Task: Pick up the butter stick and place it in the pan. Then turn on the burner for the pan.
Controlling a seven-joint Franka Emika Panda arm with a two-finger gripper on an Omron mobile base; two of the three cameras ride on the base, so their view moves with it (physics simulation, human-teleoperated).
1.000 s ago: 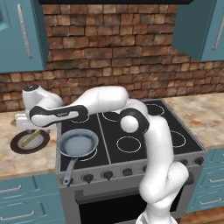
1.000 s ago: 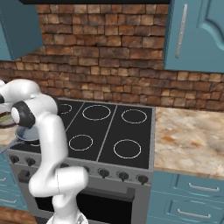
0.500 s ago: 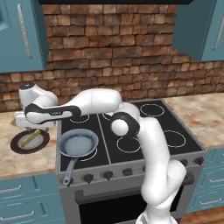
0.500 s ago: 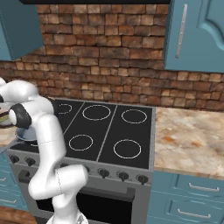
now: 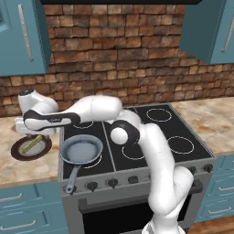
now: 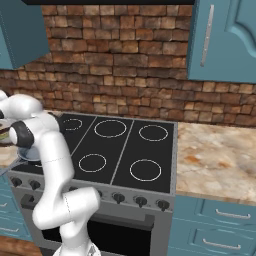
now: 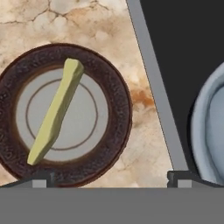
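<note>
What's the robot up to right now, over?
Jaws open, empty, hanging above the counter left of the stove. Thin yellow-green butter stick lying on the dark brown plate. Round grey-blue pan empty on the stove. Nothing in the way.

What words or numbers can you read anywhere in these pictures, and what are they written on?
Robot arm: a small dark mark on the white forearm in the left base view, too small and blurred to read.
Stove knobs: no numbers or signs that I can make out.
Butter stick, plate, pan, cabinets: no words, labels or numbers on them.
</note>
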